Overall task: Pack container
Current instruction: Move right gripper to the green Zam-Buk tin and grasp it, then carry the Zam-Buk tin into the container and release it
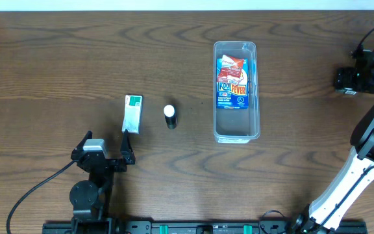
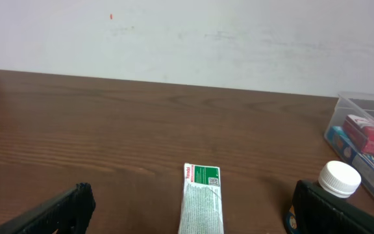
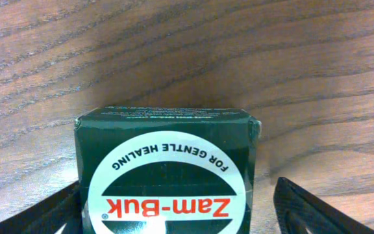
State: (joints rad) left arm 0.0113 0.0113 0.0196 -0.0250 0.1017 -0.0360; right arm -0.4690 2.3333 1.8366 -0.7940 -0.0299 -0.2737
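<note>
My 2 right fingers (image 3: 284, 195) stand spread either side of the Zam-Buk box (image 3: 167, 143), not pinching it. The container (image 1: 237, 123) lies well to their left, its long axis running away from me. It looks nearer these fingers than my left gripper (image 2: 190, 195), which is also spread.

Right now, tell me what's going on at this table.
Two robot arms are packing the clear container, which holds a blue carton with something red on top. The right gripper, near the table's right edge, is open with its fingers either side of a green Zam-Buk box on the wood; a gap shows, so it isn't gripped yet. The left gripper is open and empty, facing a green-and-white box and a white-capped bottle, both outside the container.
</note>
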